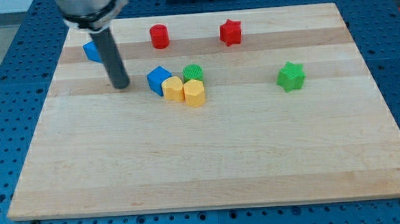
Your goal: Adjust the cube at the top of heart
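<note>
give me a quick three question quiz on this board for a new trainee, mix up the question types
1. True or false: the blue cube touches the yellow heart.
2. Multiple choice: my tip is A) at the view's left of the blue cube, apart from it; B) pressed on the green star; C) between the red cylinder and the red star.
3. Fill in: the green cylinder sits just above the yellow ______ block, toward the view's top.

Key: 1 true; 2 A; 3 hexagonal.
</note>
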You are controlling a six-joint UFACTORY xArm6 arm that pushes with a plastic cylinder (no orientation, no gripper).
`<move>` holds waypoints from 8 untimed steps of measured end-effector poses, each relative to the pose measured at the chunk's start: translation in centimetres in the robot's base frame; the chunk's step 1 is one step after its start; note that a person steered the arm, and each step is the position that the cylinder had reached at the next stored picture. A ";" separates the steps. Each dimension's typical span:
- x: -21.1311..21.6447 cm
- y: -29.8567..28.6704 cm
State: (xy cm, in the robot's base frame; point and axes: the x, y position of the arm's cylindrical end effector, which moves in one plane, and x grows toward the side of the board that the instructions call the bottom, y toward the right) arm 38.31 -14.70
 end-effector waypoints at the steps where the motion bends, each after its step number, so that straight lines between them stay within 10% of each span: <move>1: -0.7 3.2; 3: -0.9 6.2; 6: -0.7 -15.6; 8: -12.0 -11.0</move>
State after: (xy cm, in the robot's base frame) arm 26.34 -25.72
